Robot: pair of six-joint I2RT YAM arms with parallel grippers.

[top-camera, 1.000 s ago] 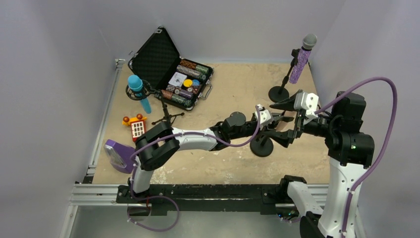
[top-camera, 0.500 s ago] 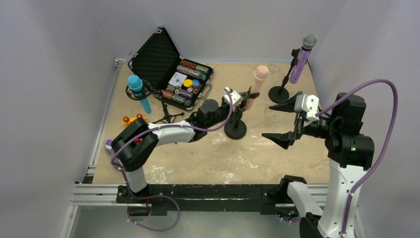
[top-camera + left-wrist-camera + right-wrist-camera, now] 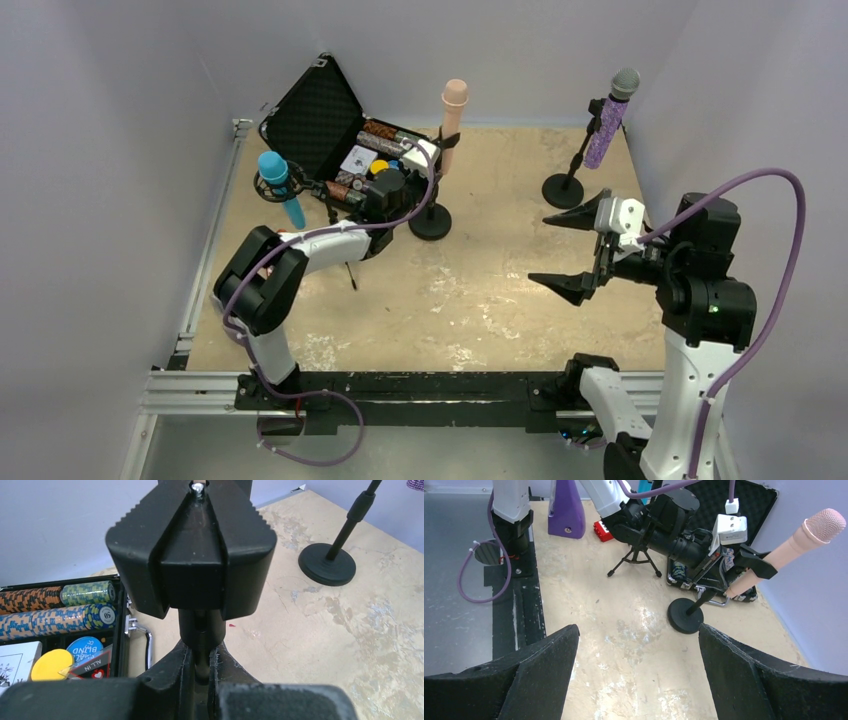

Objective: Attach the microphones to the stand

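Right gripper (image 3: 538, 247): jaws spread wide, nothing between them, hanging above the bare table (image 3: 450, 300) on the near right side. Its wrist view looks across the sandy surface to the round-base stand (image 3: 430, 222), which stands ahead of the open fingers and well apart from them. Left gripper (image 3: 200, 660): jaws closed narrow on the thin pole of that stand, just under the black clip (image 3: 190, 555), arm stretched far out from its base. The peach microphone (image 3: 453, 105) sits in the clip directly above this gripper, head up and leaning slightly; the stand's base rests flat on the table below the gripper. Just beside the gripper on its left lies an open black case (image 3: 320, 115), with rows of poker chips (image 3: 75, 592) inside, lid raised toward the back wall. Further to the left of the case, the blue microphone (image 3: 283, 190) sits head up in a ring mount, and a small tripod (image 3: 634, 562) stands by the left forearm; whether the mount belongs to that tripod cannot be confirmed. Beyond the right gripper, at the far right corner, the purple microphone (image 3: 607, 125) is clipped head up on a second stand (image 3: 563, 190), clear of both grippers.
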